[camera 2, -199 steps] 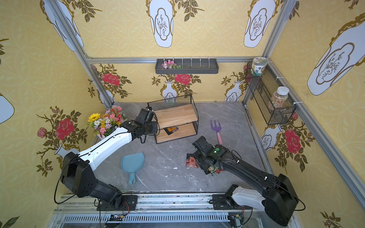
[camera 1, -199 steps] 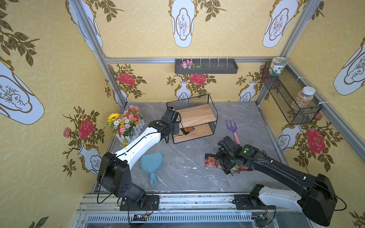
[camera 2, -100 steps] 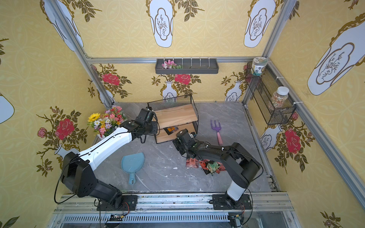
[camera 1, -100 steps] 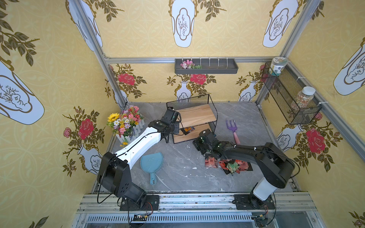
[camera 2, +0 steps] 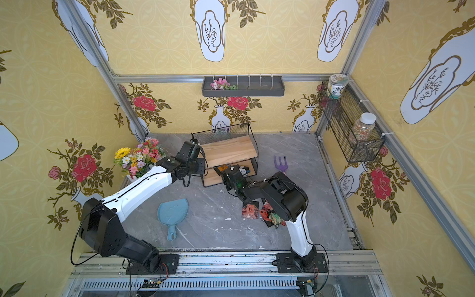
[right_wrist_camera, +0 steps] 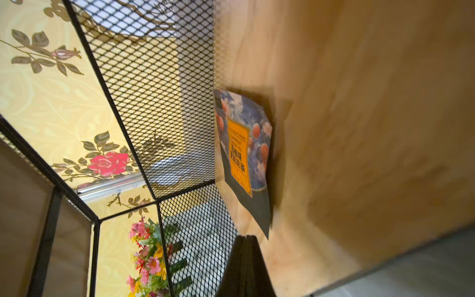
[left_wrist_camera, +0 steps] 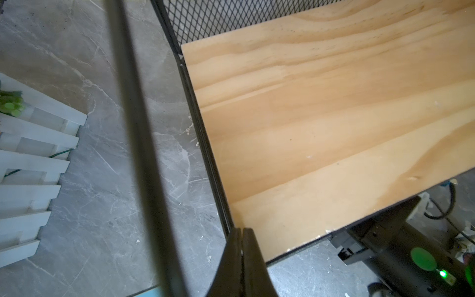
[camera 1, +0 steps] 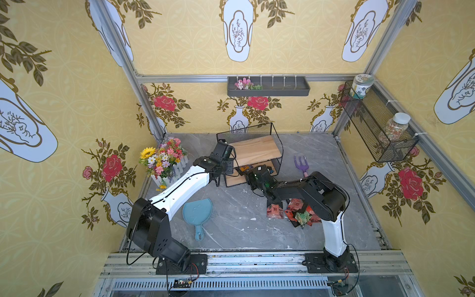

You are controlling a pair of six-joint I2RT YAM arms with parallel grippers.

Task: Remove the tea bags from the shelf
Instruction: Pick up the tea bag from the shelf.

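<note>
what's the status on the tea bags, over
Left gripper shut at the shelf corner; right gripper shut, empty, at the lower board. One orange-label tea bag left on it, other tea bags piled on the table. Nothing blocking.

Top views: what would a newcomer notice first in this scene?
The black wire shelf stands mid-floor, with one tea bag on its lower board. A heap of tea bags lies on the grey floor in front; a flower bouquet stands beside the shelf.
</note>
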